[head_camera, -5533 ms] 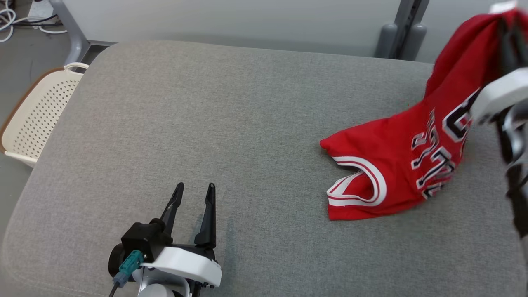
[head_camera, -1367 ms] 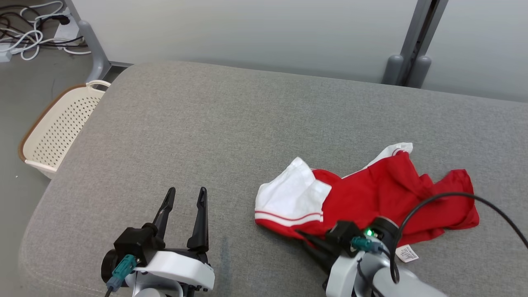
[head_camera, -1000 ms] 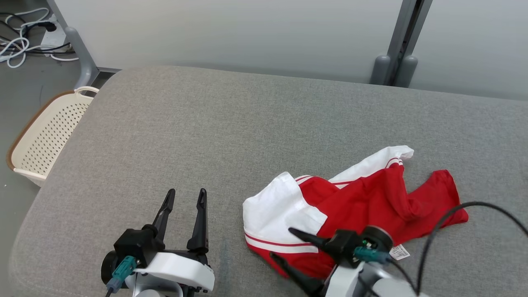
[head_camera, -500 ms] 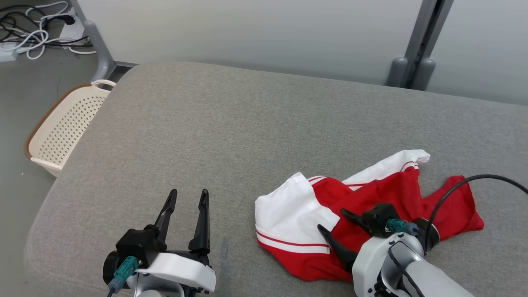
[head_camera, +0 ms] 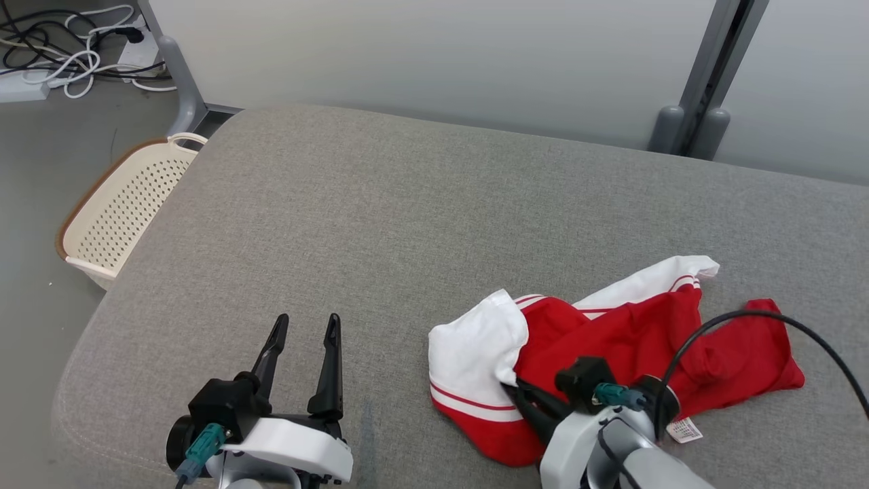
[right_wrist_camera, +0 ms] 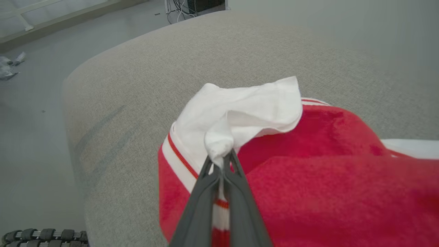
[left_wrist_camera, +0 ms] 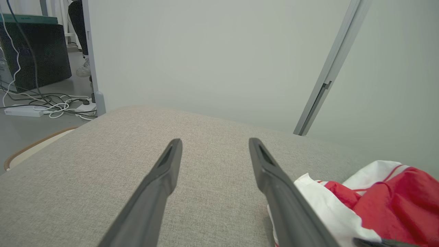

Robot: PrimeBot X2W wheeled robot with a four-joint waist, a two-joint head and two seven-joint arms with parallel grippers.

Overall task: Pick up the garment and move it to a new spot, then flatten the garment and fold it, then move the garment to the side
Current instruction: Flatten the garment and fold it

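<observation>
The jaws of our right gripper [right_wrist_camera: 223, 160] are pressed together on a small bunched fold of white fabric, pinching the garment [head_camera: 611, 339] at the edge of its turned-out white part, which has a red stripe along its hem. We hold that fold slightly raised off the table [head_camera: 407, 204], while the rest of the garment lies crumpled on the table's near right part, red cloth heaped toward the right side and a white striped band reaching toward the far edge. A small white label [head_camera: 683, 430] sticks out from under the red cloth toward the table's near edge, and the black cable [head_camera: 747, 316] of our right arm arcs above the red part. The jaws of our left gripper [head_camera: 305, 324] stand wide apart with nothing between them, just above the table's near left part, well apart from the garment, and pointing toward the far edge. Off the table's left edge we see a cream perforated basket [head_camera: 115, 210] on the floor, just beside the table. Past the table's far left corner lie tangled cables [head_camera: 68, 41], and a grey post [head_camera: 699, 88] rises behind the far edge.
</observation>
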